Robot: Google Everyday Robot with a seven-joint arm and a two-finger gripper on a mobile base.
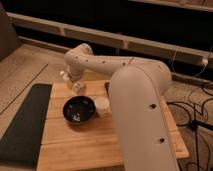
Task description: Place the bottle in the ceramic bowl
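The ceramic bowl, round, glossy and black, sits on the wooden table left of centre. My gripper hangs just behind the bowl's far rim, at the end of the white arm that sweeps in from the lower right. It is shut on the small whitish bottle, which is held above the table at the bowl's back edge. The bottle is partly hidden by the gripper.
A short cream cup stands right next to the bowl on its right. A dark flat block peeks out behind the arm. A dark mat lies left of the table. Cables lie on the floor at right.
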